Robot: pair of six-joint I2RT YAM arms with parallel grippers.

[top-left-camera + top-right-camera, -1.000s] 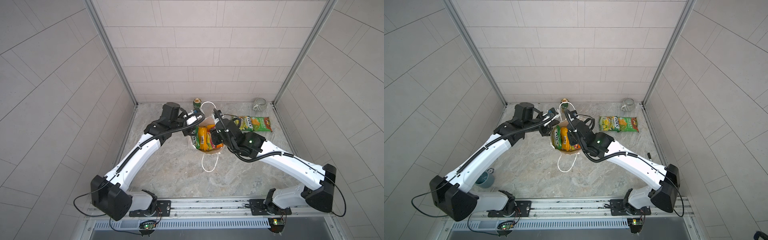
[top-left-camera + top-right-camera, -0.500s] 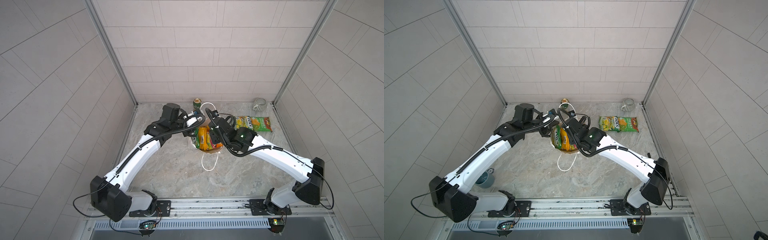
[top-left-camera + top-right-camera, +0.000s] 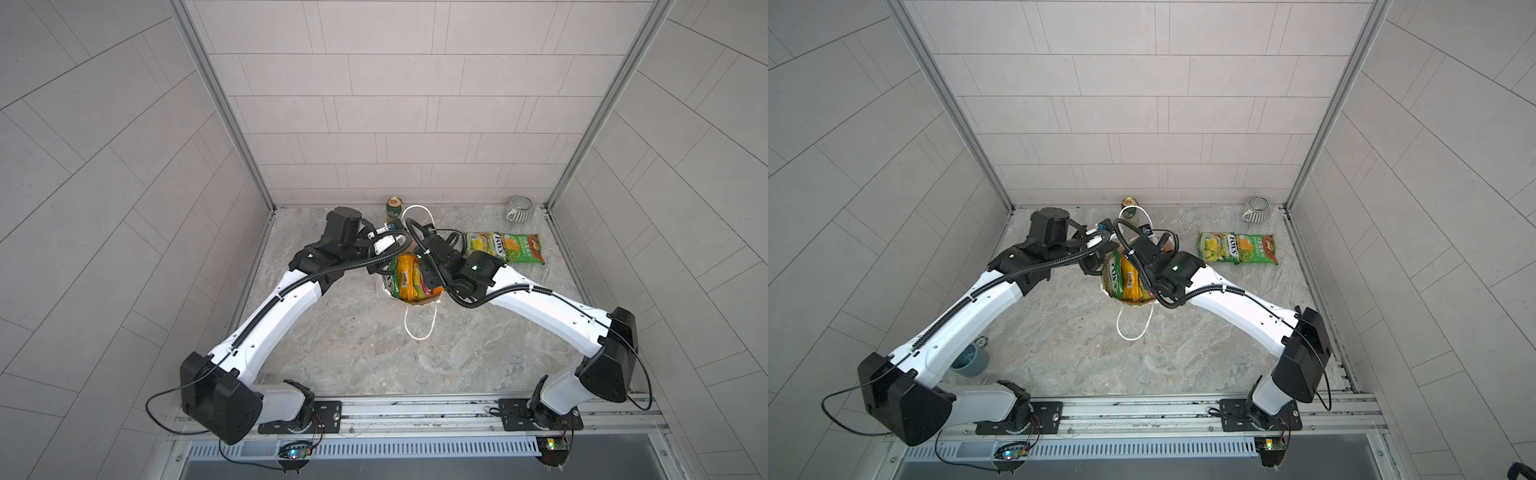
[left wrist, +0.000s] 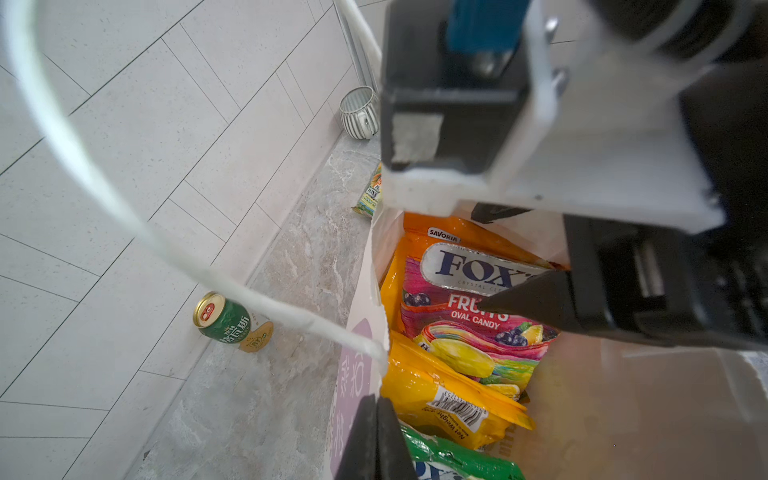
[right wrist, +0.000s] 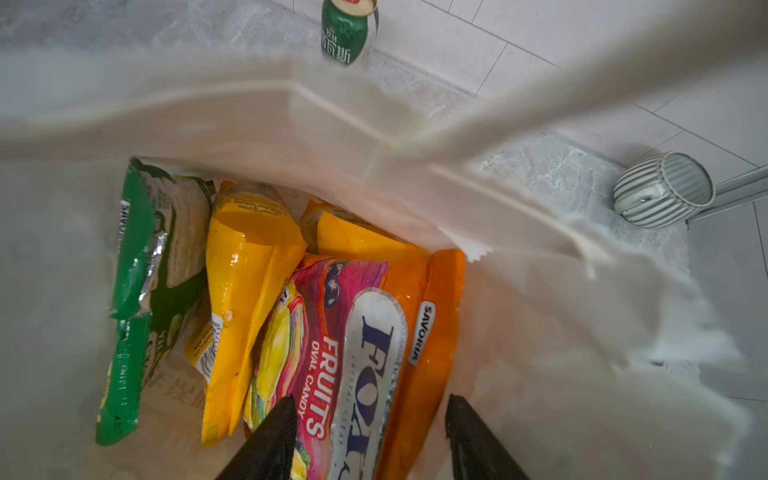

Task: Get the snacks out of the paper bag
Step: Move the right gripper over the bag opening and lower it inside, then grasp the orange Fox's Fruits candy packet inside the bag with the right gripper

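Inside the paper bag [image 5: 519, 199], right claw [image 5: 370, 399] open over the orange-red packet [image 5: 332, 316], gripping nothing, left claw [image 4: 376, 415] pinching its rim

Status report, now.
Left gripper shut on paper bag rim. Right gripper open, straddling orange-red packet inside. One green packet out on table. Bag mouth unobstructed.

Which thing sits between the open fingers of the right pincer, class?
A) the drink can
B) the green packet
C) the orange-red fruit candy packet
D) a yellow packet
C: in the right wrist view the right pincer stands open in the paper bag, with one finger on each side of the orange-red fruit candy packet.
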